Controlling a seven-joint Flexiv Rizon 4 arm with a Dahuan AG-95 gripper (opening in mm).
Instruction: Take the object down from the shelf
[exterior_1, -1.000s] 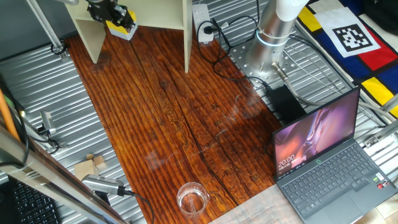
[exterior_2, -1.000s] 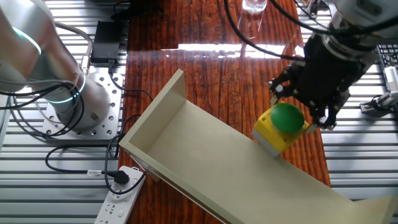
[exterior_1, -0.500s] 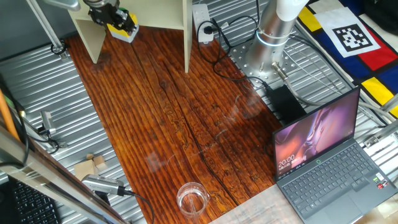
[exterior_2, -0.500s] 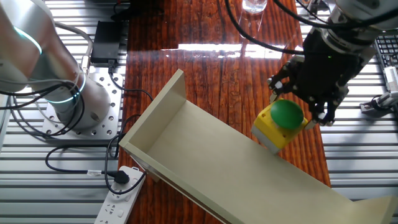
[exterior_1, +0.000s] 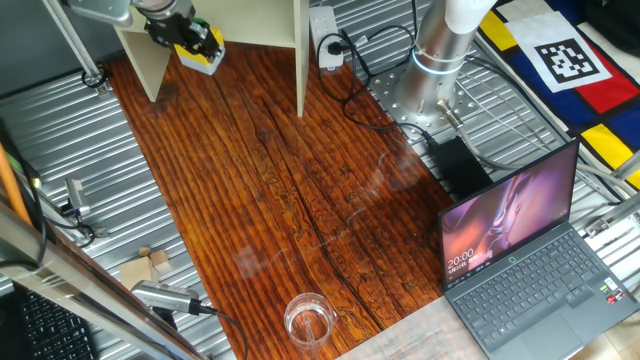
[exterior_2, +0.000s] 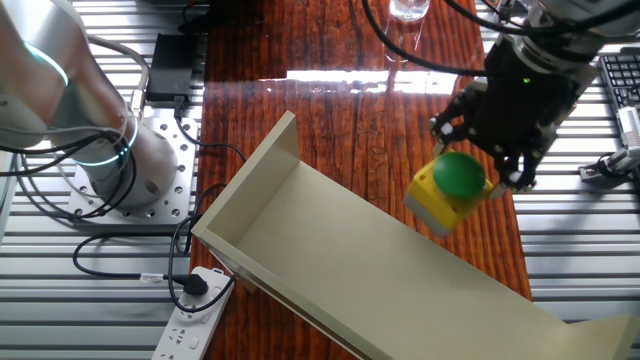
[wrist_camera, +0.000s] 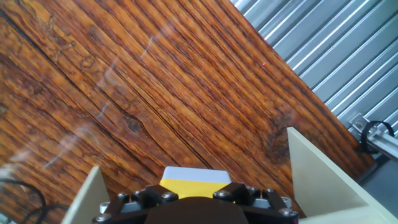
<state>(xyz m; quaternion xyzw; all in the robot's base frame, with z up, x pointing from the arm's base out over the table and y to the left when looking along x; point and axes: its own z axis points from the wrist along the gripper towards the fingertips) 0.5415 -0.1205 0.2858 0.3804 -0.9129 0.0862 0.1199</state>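
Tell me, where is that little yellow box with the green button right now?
The yellow box sits at the front edge of the cream shelf, right under the black gripper. In one fixed view it is at the top left, between the shelf's upright panels.

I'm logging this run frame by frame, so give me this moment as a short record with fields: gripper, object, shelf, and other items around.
gripper: gripper, shut on the yellow box
object: yellow box with green button, held at the shelf's front edge
shelf: cream shelf, upright panels standing on the wooden table
other items: clear glass, open laptop, pale wooden blocks
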